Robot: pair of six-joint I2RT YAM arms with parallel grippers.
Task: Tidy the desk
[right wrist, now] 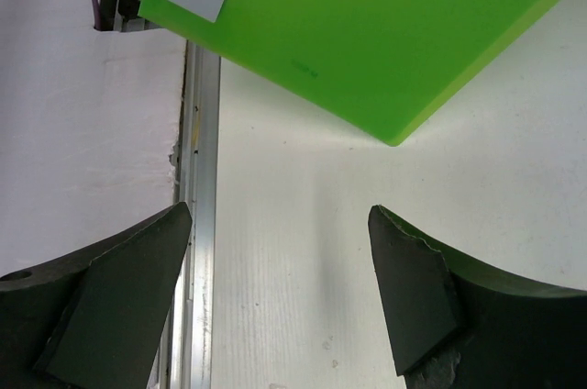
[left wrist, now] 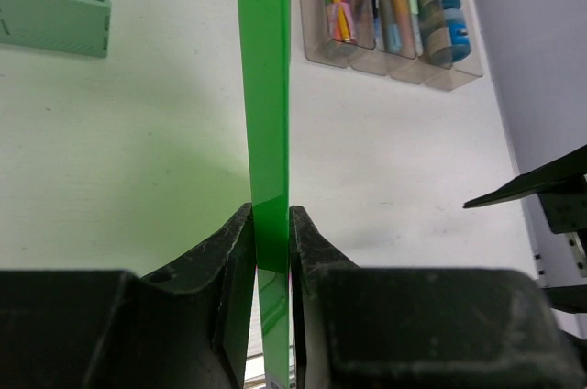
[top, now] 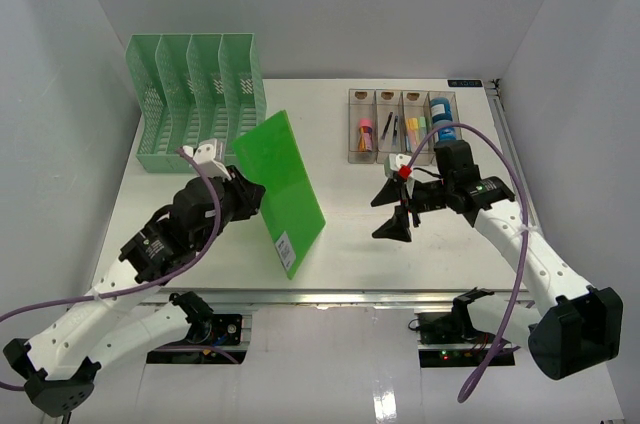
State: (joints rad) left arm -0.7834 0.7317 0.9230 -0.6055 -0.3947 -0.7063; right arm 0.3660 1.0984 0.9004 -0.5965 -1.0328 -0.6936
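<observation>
Folder (top: 285, 189) pinched in left gripper (left wrist: 271, 228), beside rack (top: 195, 99).
Edge grip may slip, missing slots; right gripper (top: 393, 211) gapes empty.

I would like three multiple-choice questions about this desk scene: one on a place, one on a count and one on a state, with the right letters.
1. Where on the desk does the green file rack stand?
A) rear left B) rear right C) front centre
2. How many compartments has the clear tray?
A) two B) four C) six
3. What is the state of the left gripper?
A) open and empty B) shut on the green folder C) shut on a pen

Answers: 1 A, the top view shows it by the far left corner. 2 B, its dividers make four bins. 3 B, both fingers press the folder's edge.
</observation>
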